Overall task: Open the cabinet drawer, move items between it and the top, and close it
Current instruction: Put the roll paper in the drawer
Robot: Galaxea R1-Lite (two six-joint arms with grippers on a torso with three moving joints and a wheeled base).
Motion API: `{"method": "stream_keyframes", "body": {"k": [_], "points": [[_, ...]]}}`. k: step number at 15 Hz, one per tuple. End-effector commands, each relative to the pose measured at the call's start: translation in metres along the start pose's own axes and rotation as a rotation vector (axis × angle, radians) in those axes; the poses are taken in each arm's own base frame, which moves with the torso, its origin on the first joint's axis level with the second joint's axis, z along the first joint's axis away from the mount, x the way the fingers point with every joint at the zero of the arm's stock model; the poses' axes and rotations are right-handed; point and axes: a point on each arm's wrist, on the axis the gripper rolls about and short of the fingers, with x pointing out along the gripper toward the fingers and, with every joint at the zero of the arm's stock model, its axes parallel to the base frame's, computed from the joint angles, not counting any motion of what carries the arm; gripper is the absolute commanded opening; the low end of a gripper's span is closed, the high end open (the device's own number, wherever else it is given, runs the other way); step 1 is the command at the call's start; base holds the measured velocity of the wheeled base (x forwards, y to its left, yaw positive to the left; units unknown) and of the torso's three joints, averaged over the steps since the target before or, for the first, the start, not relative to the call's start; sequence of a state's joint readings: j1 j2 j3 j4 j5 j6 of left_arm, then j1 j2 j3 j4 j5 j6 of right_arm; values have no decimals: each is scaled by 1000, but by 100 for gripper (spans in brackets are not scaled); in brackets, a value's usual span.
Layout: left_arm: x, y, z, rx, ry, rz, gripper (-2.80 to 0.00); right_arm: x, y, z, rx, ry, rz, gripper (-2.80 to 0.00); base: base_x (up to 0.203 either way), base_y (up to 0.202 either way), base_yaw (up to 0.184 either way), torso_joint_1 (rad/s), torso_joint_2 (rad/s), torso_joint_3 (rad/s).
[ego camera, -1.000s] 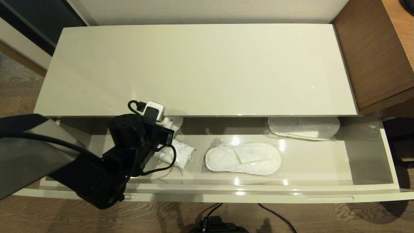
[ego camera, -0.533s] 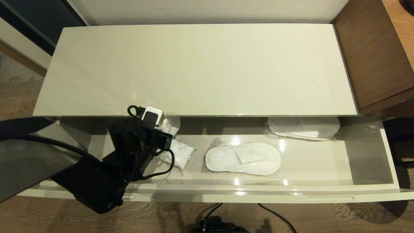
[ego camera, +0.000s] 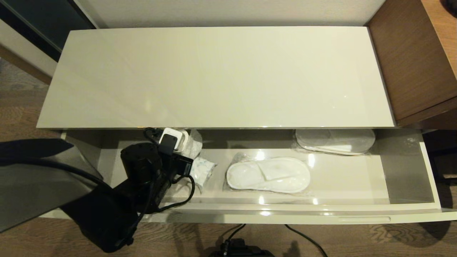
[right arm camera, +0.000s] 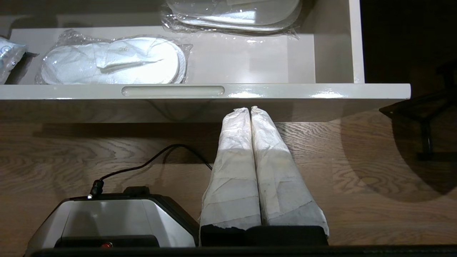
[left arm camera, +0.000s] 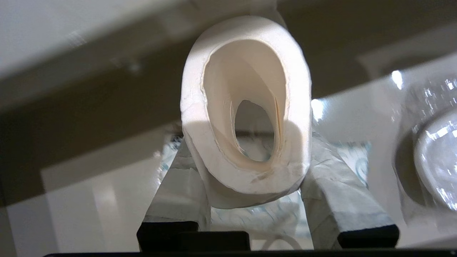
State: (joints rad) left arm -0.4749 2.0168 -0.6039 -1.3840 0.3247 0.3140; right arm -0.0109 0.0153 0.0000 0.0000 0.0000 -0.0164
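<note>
drawer (ego camera: 403, 180) pulled open across the lower half of the head frame, cabinet top (ego camera: 214, 75) fills the upper half with nothing standing on it. left gripper (left arm camera: 250, 200) sits inside the drawer at lower left of the head frame, clamped on the toilet paper roll (left arm camera: 246, 107); the roll is squashed to an oval between the taped fingers (left arm camera: 178, 192). in the head frame only a bit of the roll (ego camera: 192, 141) shows past the wrist, close under the front edge of the top.

step, as i judge it: the item is held at drawer level under the overhang, either just gripped for moving up or about to be set down; can't tell which from this. if going up, the next move needs the roll pulled back clear of the overhang before any lift, then over the top and release.

printed packet (ego camera: 201, 171) lies under or beside the roll, slippers (ego camera: 267, 175) at drawer centre, a second pair (ego camera: 335, 141) at the back right.

left wrist view alone shows the grip and the hollow core. right wrist view alone shows the right gripper (right arm camera: 251, 109), fingers pressed together holding nothing, parked over the wood floor below the drawer front near a slot handle (right arm camera: 173, 91); head view doesn't show it.
</note>
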Motion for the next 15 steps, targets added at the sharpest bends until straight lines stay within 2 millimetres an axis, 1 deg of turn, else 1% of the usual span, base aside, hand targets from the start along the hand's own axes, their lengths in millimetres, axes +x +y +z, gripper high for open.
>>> {"method": "stream_keyframes", "body": {"k": [1, 3, 5, 8, 10, 12, 13, 15], "points": [[0, -5, -4, 7, 7, -12, -280, 0, 0, 0, 0, 3, 0, -280, 0, 0, 0, 0, 0, 0], [0, -5, -4, 7, 7, -12, -280, 0, 0, 0, 0, 3, 0, -280, 0, 0, 0, 0, 0, 0], [0, -7, -10, 8, 31, -7, -280, 0, 0, 0, 0, 3, 0, -280, 0, 0, 0, 0, 0, 0], [0, -5, -11, 6, 30, 25, -280, 0, 0, 0, 0, 3, 0, -280, 0, 0, 0, 0, 0, 0], [17, 2, -6, -6, -9, 79, -280, 0, 0, 0, 0, 3, 0, -280, 0, 0, 0, 0, 0, 0], [20, 5, -7, -4, -8, 107, -280, 0, 0, 0, 0, 3, 0, -280, 0, 0, 0, 0, 0, 0], [24, 12, -8, -5, -1, 149, -280, 0, 0, 0, 0, 3, 0, -280, 0, 0, 0, 0, 0, 0], [24, 12, -8, -5, -1, 149, -280, 0, 0, 0, 0, 3, 0, -280, 0, 0, 0, 0, 0, 0]]}}
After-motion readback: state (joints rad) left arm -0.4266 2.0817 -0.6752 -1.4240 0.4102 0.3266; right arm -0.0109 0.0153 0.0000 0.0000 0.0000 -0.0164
